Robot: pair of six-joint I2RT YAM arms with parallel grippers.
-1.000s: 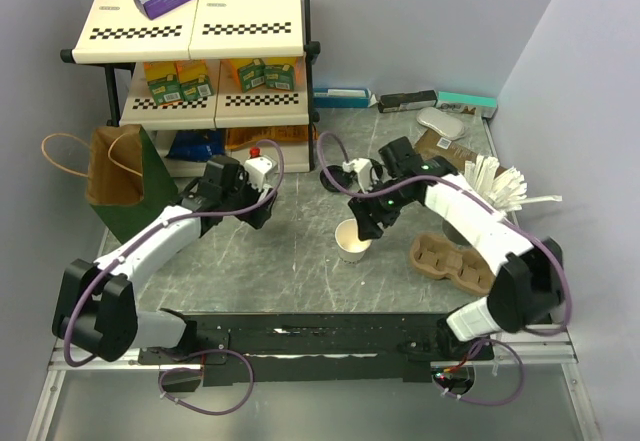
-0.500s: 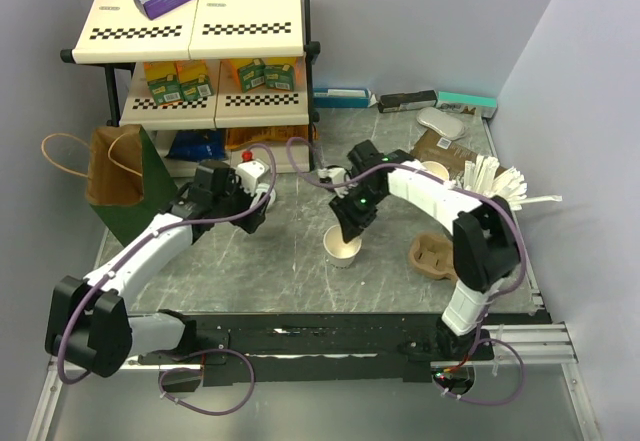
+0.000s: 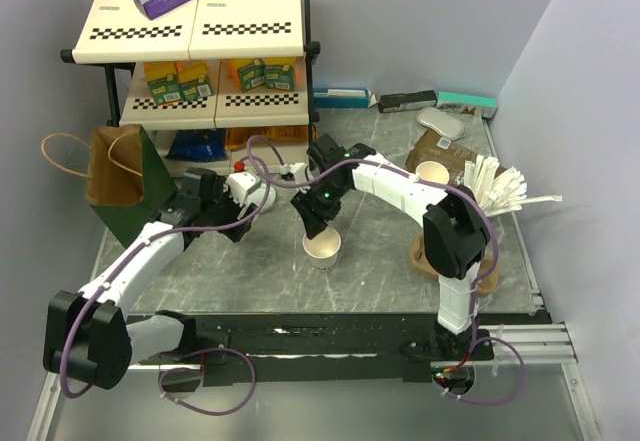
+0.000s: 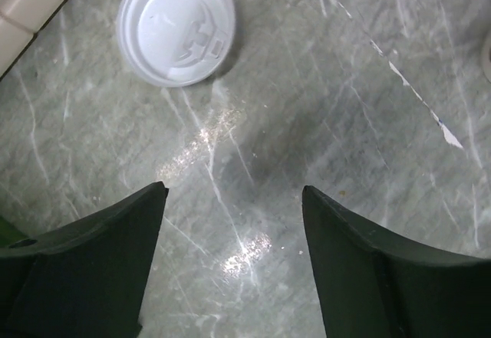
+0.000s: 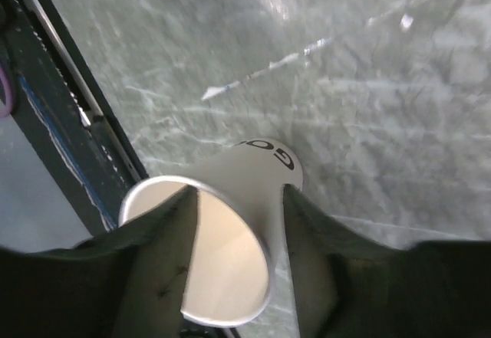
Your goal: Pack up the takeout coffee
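A white paper cup point(image 3: 324, 251) stands mid-table, pale tan inside, with black lettering on its wall point(image 5: 265, 162). My right gripper point(image 3: 318, 227) is partly open around its wall: in the right wrist view one finger point(image 5: 153, 269) is inside the cup and the other outside, the gripper point(image 5: 239, 192) straddling the rim. A second white cup point(image 3: 432, 173) stands at the right. My left gripper point(image 3: 240, 216) hangs open and empty just left of the mid-table cup. In the left wrist view its fingers point(image 4: 92, 254) frame bare table, with a white lid point(image 4: 176, 24) lying beyond them.
A brown pulp cup tray point(image 3: 432, 257) lies at the right, partly behind my right arm. A tumbler of white sticks point(image 3: 495, 186) stands beside it. A paper bag point(image 3: 115, 166) and a three-tier shelf point(image 3: 200, 61) fill the back left. Boxes point(image 3: 405, 101) line the back wall.
My right gripper has closed partway around the cup's wall and drawn it leftward across the table. The left gripper has shifted slightly down and left, staying open.
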